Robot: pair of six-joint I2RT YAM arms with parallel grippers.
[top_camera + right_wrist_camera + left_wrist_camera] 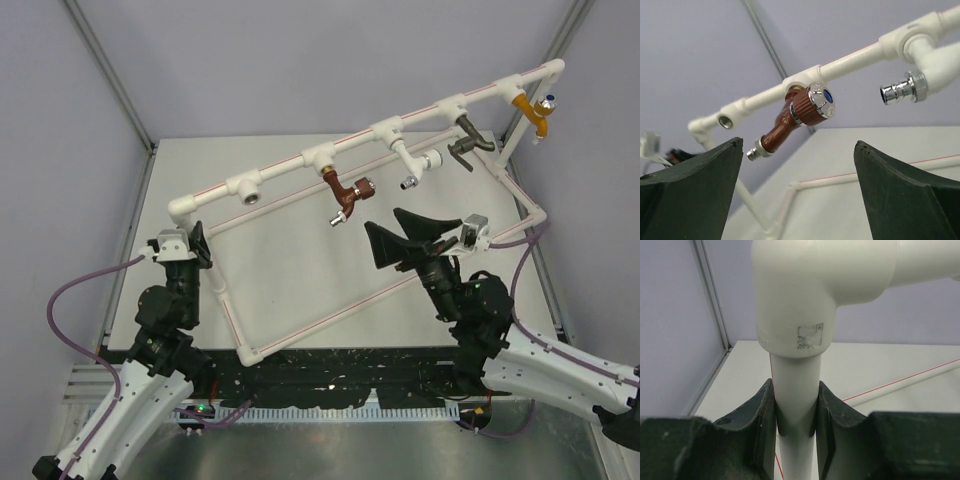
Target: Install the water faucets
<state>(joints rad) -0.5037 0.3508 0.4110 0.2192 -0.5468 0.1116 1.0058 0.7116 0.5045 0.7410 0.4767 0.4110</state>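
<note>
The reddish-brown faucet hangs from a tee on the white pipe frame's top rail, spout down and to the left, round knob facing my right gripper. It also shows in the right wrist view, its brass end in the tee. My right gripper is open and empty, just to the right of and below the faucet, not touching it; in its wrist view the fingers stand wide apart under the faucet. My left gripper is shut on the frame's left upright pipe, just under the corner elbow.
Left of the faucet on the rail is an empty tee. To its right are a white fitting with a chrome nozzle, a dark bronze lever tap and an orange tap with a blue knob. The frame's lower pipes cross the table.
</note>
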